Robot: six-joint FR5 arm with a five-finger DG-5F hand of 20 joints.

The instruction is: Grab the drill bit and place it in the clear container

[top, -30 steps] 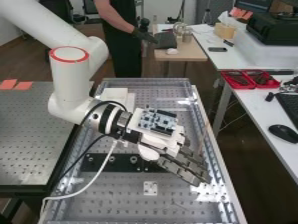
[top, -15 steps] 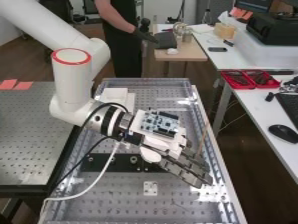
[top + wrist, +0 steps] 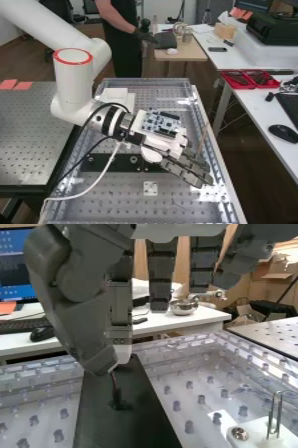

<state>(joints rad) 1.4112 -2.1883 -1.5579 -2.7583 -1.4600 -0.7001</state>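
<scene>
High view: white desk (image 3: 256,107), with two red trays (image 3: 241,80) side by side at its far left corner; mouse (image 3: 284,133) near its left edge; keyboard (image 3: 289,106) just beyond. Perforated table (image 3: 33,135): orange notes (image 3: 22,86) at the far edge. Wrist view: metal bowl (image 3: 183,307) near a desk corner; monitor (image 3: 14,266) behind the keyboard.

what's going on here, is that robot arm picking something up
A white robot arm has its dark grey hand low over a black plate. The thumb and a finger come together at the top of a thin, dark upright rod, apparently the drill bit, seemingly pinching it. The bit's lower end reaches down to a dark round spot on the plate, so it looks gripped but not yet lifted out or placed.
</scene>
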